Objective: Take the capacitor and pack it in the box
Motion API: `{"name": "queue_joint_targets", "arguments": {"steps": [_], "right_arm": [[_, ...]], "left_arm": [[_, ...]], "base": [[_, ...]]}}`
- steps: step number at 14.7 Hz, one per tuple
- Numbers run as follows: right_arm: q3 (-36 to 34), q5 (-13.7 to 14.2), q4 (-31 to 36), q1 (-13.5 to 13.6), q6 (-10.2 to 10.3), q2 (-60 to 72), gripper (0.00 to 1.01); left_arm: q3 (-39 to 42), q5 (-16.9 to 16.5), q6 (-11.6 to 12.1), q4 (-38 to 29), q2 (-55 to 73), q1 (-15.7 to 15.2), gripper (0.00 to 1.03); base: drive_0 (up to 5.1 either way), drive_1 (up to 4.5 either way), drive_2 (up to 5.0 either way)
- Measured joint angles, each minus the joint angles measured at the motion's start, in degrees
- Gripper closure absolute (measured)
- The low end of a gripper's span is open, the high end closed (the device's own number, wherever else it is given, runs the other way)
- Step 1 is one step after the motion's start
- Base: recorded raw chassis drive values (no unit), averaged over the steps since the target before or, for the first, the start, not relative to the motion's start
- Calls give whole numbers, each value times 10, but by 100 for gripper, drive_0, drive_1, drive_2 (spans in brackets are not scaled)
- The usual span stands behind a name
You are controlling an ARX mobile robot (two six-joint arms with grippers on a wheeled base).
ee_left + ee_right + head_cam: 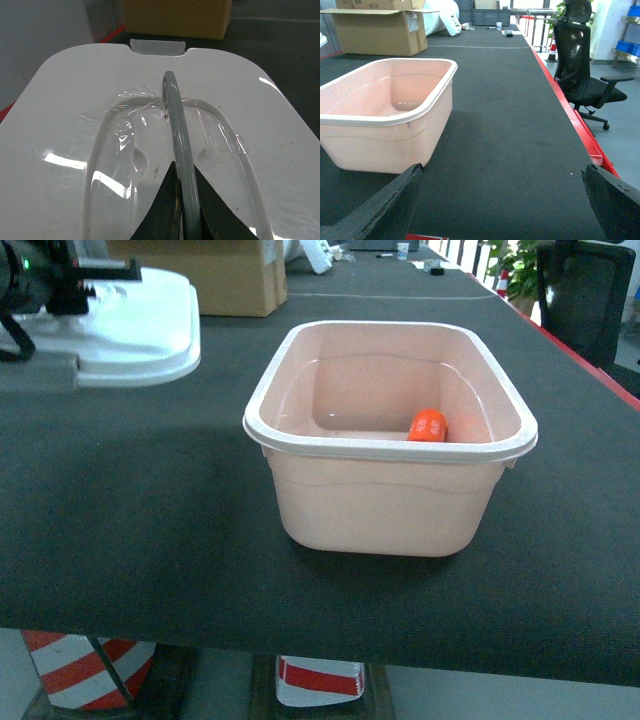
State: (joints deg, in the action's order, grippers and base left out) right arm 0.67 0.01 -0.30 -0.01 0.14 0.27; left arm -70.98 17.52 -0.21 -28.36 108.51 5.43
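Head view: The box stands open near the middle of the dark table. One orange capacitor lies on the box floor, by the far wall toward the right corner. The white lid is held up off the table at far left, well apart from the box. The left gripper sits over the lid; its jaw state cannot be read here. A brown carton stands behind the lid.

Left wrist view: The left gripper is pressed together on the grey handle of the lid, one dark finger on each side.

Right wrist view: The right gripper is spread wide, nothing between its fingers. The box stands ahead to its left, apart from it. An office chair stands beside the table's red edge. The carton carries a label, illegible.
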Motion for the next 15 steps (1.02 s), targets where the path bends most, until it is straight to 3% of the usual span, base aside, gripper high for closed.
{"name": "queue_joint_targets", "arguments": {"steps": [4,8,11,15], "right_arm": [[0,0,0,0,0,0,3],[0,0,0,0,0,0,3],[0,0,0,0,0,0,3],[0,0,0,0,0,0,3]], "left_arm": [[-10,72,-24,44,-72,124,101],[-87,87,-40,62,-21,234,101],[-166,91,-46,93,66,272,101],[-183,84,-70,104,116,274,101]], "base": [[0,0,0],[0,0,0],[0,0,0],[0,0,0]]}}
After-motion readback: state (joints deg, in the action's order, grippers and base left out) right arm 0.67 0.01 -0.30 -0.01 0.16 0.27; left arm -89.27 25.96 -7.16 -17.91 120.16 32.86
